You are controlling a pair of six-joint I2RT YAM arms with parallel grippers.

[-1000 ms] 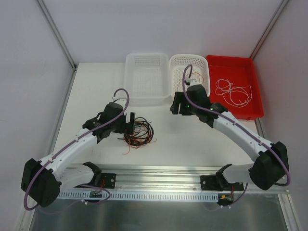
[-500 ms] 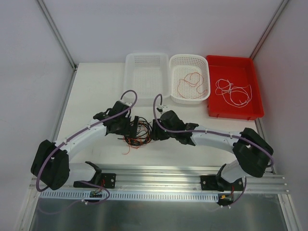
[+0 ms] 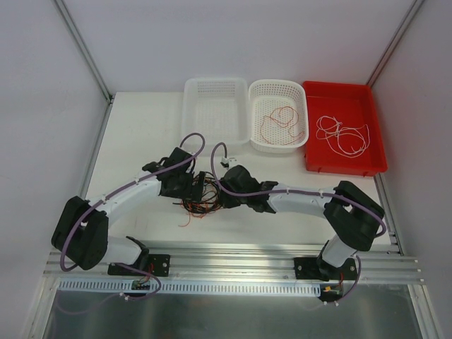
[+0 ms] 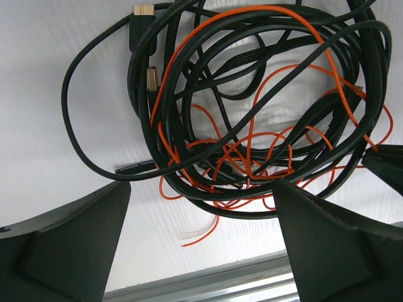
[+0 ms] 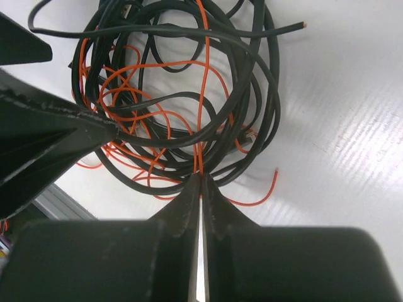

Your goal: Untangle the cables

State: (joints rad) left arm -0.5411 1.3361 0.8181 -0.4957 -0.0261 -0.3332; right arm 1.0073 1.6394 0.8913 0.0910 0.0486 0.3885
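Observation:
A tangle of black and orange cables point(image 3: 205, 199) lies on the white table between both arms. My left gripper point(image 3: 192, 185) hovers over its left side, open. In the left wrist view the cables point(image 4: 252, 107) spread just beyond the open left gripper point(image 4: 201, 185), with nothing between its fingers point(image 4: 69, 239). My right gripper point(image 3: 221, 197) reaches in from the right. In the right wrist view the right gripper point(image 5: 201, 177) is shut at the near edge of the cables point(image 5: 182, 94), with a thin orange cable point(image 5: 200, 151) running into its tips.
At the back stand an empty white basket point(image 3: 215, 88), a smaller white basket point(image 3: 301, 95) holding an orange cable point(image 3: 279, 120), and a red tray point(image 3: 346, 92) holding a white cable point(image 3: 342, 135). An aluminium rail point(image 3: 233, 254) runs along the near edge.
My right arm swung from the small white basket down to the tangle and its gripper went from open to shut there. My left gripper moved slightly down over the tangle, staying open.

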